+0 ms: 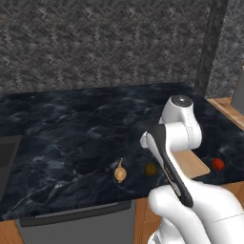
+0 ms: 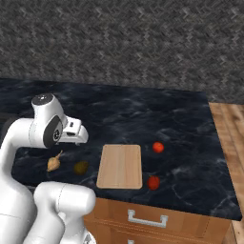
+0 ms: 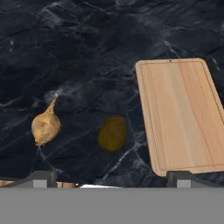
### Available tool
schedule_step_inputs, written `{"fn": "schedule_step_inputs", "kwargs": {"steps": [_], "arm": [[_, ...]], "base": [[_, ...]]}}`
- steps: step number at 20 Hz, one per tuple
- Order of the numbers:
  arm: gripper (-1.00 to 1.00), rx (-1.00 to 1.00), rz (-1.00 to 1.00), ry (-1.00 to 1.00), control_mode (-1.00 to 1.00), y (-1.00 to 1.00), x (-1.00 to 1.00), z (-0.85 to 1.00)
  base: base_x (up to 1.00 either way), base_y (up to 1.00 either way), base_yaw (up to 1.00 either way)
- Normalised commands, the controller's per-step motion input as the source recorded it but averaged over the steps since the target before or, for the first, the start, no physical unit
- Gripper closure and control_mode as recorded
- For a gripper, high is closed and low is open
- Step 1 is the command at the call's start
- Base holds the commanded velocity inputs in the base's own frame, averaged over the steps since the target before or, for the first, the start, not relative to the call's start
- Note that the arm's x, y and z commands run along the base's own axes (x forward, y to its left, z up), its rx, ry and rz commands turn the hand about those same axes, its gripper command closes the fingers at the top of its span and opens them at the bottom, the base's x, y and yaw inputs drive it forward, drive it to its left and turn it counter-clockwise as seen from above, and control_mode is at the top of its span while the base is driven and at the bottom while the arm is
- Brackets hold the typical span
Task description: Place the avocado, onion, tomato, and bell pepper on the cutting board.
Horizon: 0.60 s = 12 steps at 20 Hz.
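- Gripper (image 3: 112,178): you have the two dark finger tips at the bottom corners of the hand view, spread wide apart, nothing between them.
- Dark olive-brown oval avocado (image 3: 112,133): you find it lower centre of the hand view, straight ahead of the gap between the tips, on the black marbled counter (image 3: 87,43). Its long axis runs roughly up the frame, slightly tilted, so the spread fingers would likely close across its short side.
- Tan-yellow onion with thin stem tip (image 3: 45,127): left of the avocado, well apart from it, stem pointing up-right.
- Light tan wooden cutting board with rounded corners (image 3: 181,113): right half of the hand view, bare, just beside the avocado.
- Two shiny red balls (image 2: 158,147) (image 2: 153,182): in the right base view, both sit right of the board; you cannot tell tomato from pepper.
- Judgement: the avocado lies nearest and best centred for your descent.
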Motion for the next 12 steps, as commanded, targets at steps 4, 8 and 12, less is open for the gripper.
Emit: {"fn": "schedule_step_inputs", "kwargs": {"steps": [4, 8, 12], "arm": [[-1.00, 0.00, 0.00, 0.00, -1.00, 0.00, -0.06, -0.32], [-1.00, 0.00, 0.00, 0.00, -1.00, 0.00, 0.00, -0.32], [-1.00, 0.00, 0.00, 0.01, -1.00, 0.00, 0.00, -0.34]], "base": [[0.00, 0.00, 0.00], [0.00, 0.00, 0.00], [0.00, 0.00, 0.00]]}}
